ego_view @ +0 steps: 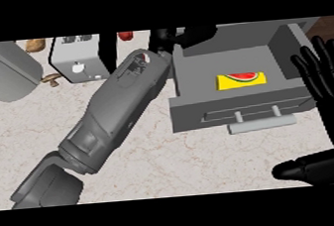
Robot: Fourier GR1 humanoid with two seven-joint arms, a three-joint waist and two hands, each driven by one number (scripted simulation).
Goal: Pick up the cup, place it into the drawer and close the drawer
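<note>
Centrally, the left forearm reaches diagonally across the marble counter (203,157), its left hand (165,37) largely hidden at the far edge of the open grey drawer (228,105); whether its fingers are curled cannot be told. The right hand (331,122) rests at the view's right edge, fingers straight and spread, holding nothing. A yellow item (242,79) lies inside the drawer; whether it is a cup cannot be made out.

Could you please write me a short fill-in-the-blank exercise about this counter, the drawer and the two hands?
1. The grey box drawer with the bar handle stands ____.
2. Inside it lies a yellow item showing a red ____ slice.
3. The robot's right hand rests at the view's right edge with its fingers ____.
4. The left forearm reaches toward the drawer's ____ back corner.

Missing words: open; watermelon; straight; left
</note>
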